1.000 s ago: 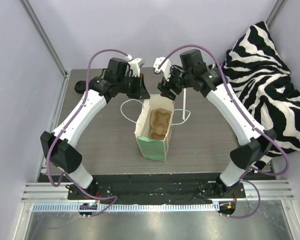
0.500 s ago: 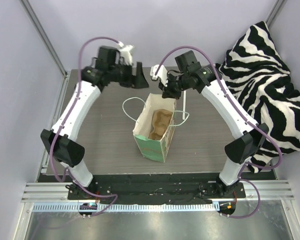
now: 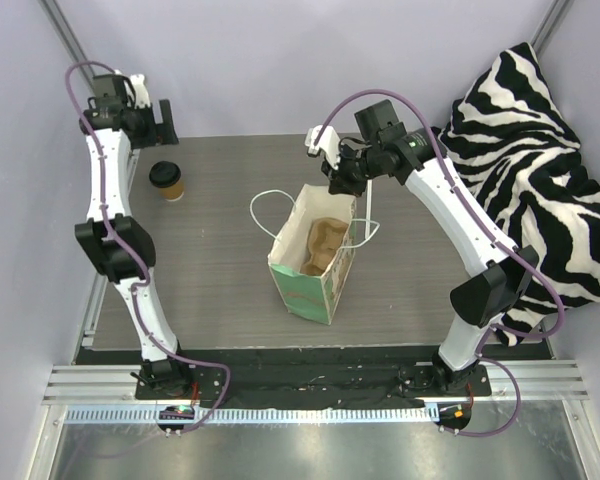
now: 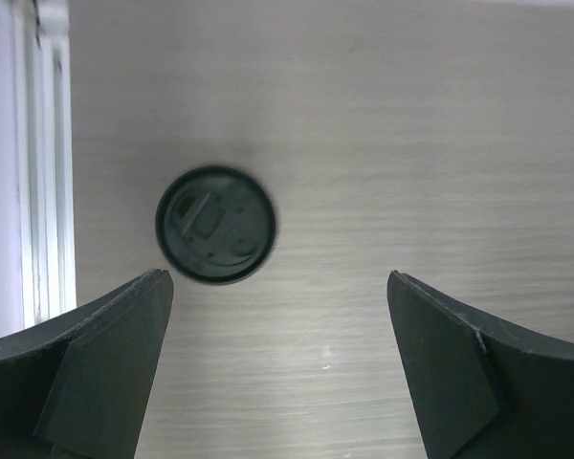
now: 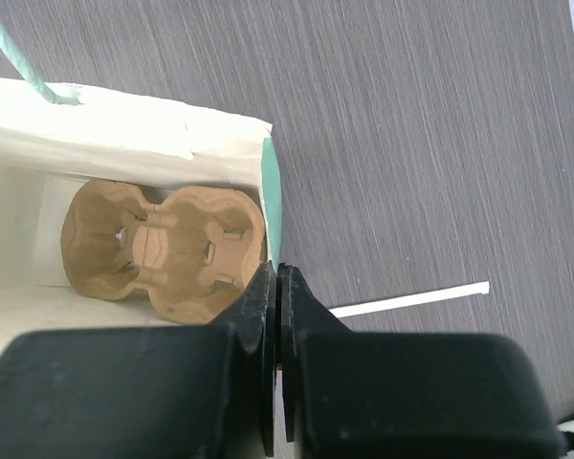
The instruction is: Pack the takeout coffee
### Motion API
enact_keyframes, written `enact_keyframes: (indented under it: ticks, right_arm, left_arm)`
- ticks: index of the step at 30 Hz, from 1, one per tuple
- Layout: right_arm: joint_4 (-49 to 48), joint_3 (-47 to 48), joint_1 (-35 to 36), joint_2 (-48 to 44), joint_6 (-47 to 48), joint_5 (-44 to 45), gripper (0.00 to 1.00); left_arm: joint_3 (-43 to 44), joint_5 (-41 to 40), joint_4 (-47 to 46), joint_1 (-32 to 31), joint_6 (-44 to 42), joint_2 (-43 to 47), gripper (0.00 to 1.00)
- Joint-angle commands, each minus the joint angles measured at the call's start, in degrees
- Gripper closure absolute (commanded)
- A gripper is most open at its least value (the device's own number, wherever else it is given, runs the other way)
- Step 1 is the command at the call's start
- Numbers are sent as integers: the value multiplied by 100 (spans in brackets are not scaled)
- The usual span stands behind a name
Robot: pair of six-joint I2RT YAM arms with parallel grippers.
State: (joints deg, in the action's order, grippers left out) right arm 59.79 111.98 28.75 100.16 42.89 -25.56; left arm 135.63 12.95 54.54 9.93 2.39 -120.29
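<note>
The takeout coffee (image 3: 167,180), a tan cup with a black lid, stands at the table's back left. From above, the left wrist view shows its lid (image 4: 215,225). My left gripper (image 3: 152,128) (image 4: 277,277) hovers open just behind the cup, which shows in the gap between its fingers, a little nearer the left one. The mint-green paper bag (image 3: 305,290) stands open mid-table with the brown pulp carrier (image 3: 320,245) (image 5: 163,249) at its bottom. My right gripper (image 3: 340,186) (image 5: 275,270) is shut on the bag's far-right rim (image 5: 272,206).
A zebra-striped cushion (image 3: 540,160) fills the back right corner. The bag's white string handles (image 3: 265,205) loop out onto the table, and a white strip (image 5: 411,301) lies beside the bag. A metal rail (image 4: 38,163) runs along the table's left edge close to the cup.
The left arm has swung from the bag's back edge to the far left corner and its gripper has opened. The right gripper has shut on the bag's rim.
</note>
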Motion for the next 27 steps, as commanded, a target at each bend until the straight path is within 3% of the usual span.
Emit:
enact_keyframes:
  ticks: [1, 14, 27]
  right_arm:
    - [-222, -19, -54, -199, -114, 51, 99]
    - [-205, -54, -116, -243, -123, 69, 99]
    - [-169, -19, -124, -181, -141, 69, 99]
  left_arm:
    - [174, -539, 435, -44, -652, -460, 0]
    - [121, -794, 197, -35, -1056, -1207, 7]
    - [104, -838, 30, -18, -1057, -1506, 5]
